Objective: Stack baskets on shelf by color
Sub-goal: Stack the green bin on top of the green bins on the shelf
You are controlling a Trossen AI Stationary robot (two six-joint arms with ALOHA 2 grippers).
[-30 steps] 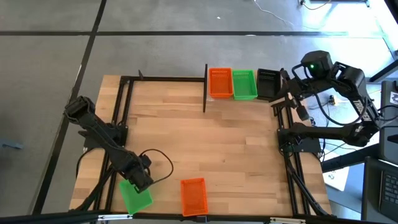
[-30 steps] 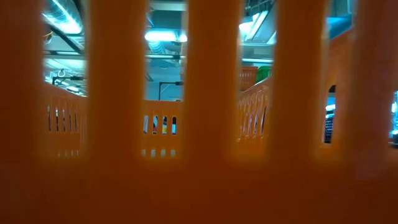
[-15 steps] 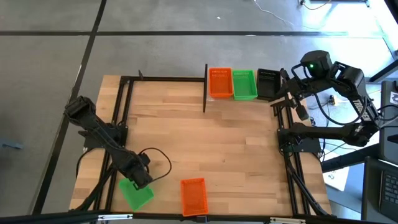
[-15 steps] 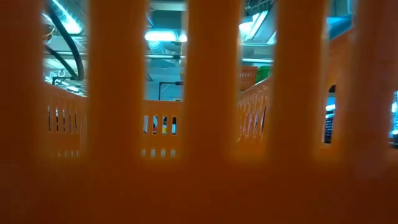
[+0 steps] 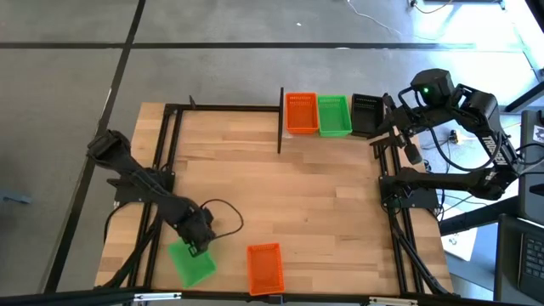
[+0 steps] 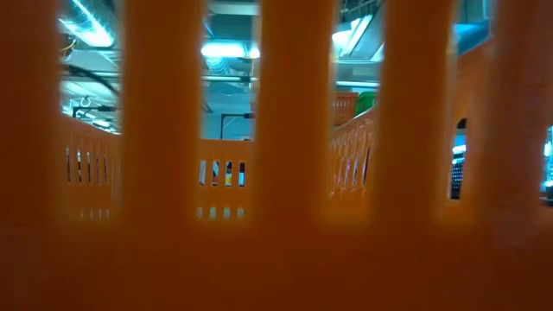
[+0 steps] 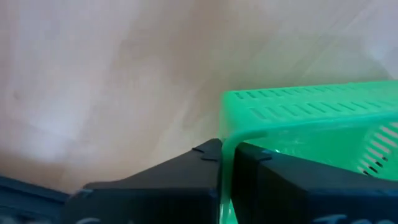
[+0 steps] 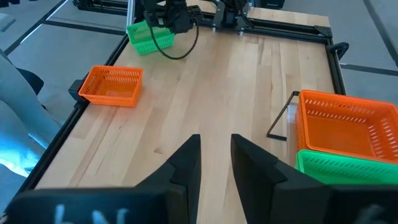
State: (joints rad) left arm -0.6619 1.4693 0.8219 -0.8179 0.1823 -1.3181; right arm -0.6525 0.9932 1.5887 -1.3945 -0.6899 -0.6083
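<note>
High view, lower left: the left gripper (image 5: 199, 242) pinches one wall of a green basket (image 5: 191, 263), its arm stretched low and diagonal from the frame's left. With only one thin wall between the fingers, the basket could twist or slip when lifted. The right gripper (image 8: 214, 155) waits at upper right, slightly spread, beside the shelf (image 5: 293, 134) stacks. An orange basket (image 5: 264, 268) sits at bottom centre.

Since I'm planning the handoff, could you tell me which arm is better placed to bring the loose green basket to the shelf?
Probably the left. The left gripper is shut on the green basket wall by the basket's far-right corner. The right gripper hangs open by the shelf, far across the table.
</note>
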